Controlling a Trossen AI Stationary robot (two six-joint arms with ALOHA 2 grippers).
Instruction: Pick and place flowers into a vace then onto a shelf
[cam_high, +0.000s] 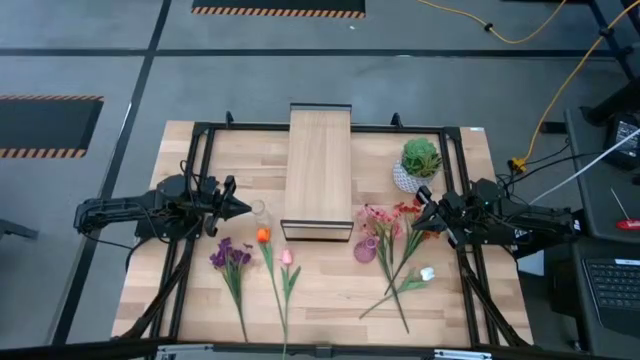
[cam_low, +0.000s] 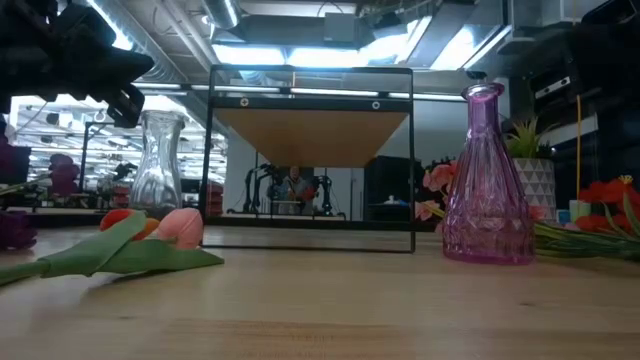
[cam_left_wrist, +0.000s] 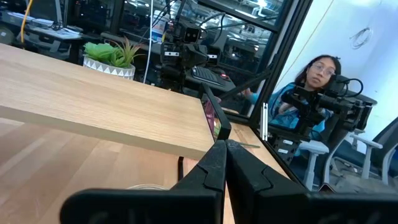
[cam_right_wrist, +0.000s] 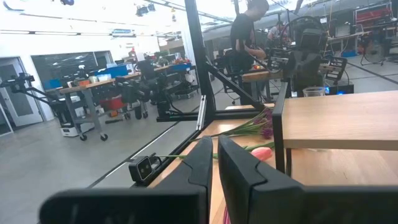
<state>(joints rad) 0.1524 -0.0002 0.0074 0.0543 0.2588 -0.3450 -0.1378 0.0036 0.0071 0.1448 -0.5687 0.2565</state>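
Observation:
The flowers lie flat on the table in front of the shelf (cam_high: 318, 170). On the left are a purple cluster (cam_high: 230, 255), an orange tulip (cam_high: 263, 236) and a pink tulip (cam_high: 286, 257). On the right are pink blossoms (cam_high: 378, 220), red blooms (cam_high: 408, 210) and a white bud (cam_high: 427, 272). A clear glass vase (cam_high: 258, 208) stands upright by the shelf's near left corner. A purple glass vase (cam_high: 366, 248) stands by its near right corner. My left gripper (cam_high: 245, 207) hovers shut, its tips pointing at the clear vase. My right gripper (cam_high: 418, 208) hovers shut above the red blooms, holding nothing.
A round green plant in a white pot (cam_high: 420, 160) stands right of the shelf, behind my right gripper. Dark frame rails (cam_high: 200, 150) run along the table's left, right and far sides. Bare wood lies between the two flower groups (cam_high: 330, 285). A person sits beyond the table (cam_left_wrist: 314, 78).

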